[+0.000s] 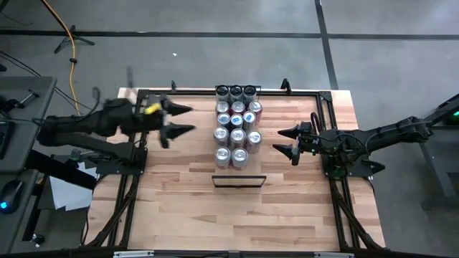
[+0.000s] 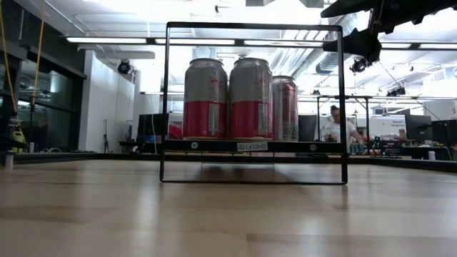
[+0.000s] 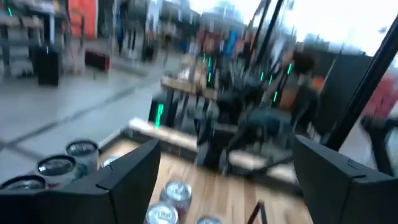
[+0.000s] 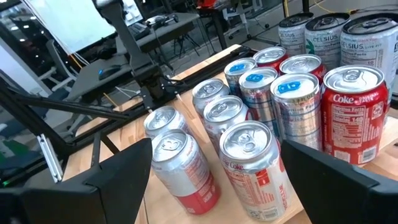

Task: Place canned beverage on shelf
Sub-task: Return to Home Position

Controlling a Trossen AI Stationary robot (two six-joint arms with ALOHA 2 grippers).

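Observation:
Several canned beverages (image 1: 237,125) stand upright in a tight block on the shelf at the table's middle. In the low view the shelf's black edge bar (image 2: 214,145) sits above the tabletop inside a thin black frame (image 2: 166,100), with red-and-silver cans (image 2: 228,100) standing on it. My left gripper (image 1: 188,119) hovers open just left of the block's far half, fingers pointing at the cans. My right gripper (image 1: 281,141) hovers open just right of the block's near half, facing the cans (image 4: 249,155). Neither gripper has anything between its fingers.
Black metal rails (image 1: 136,165) run along the table's left, right and far sides, close behind both arms. The wooden tabletop (image 1: 237,222) stretches from the shelf's frame to the near edge. A person (image 2: 332,127) sits in the room beyond the table.

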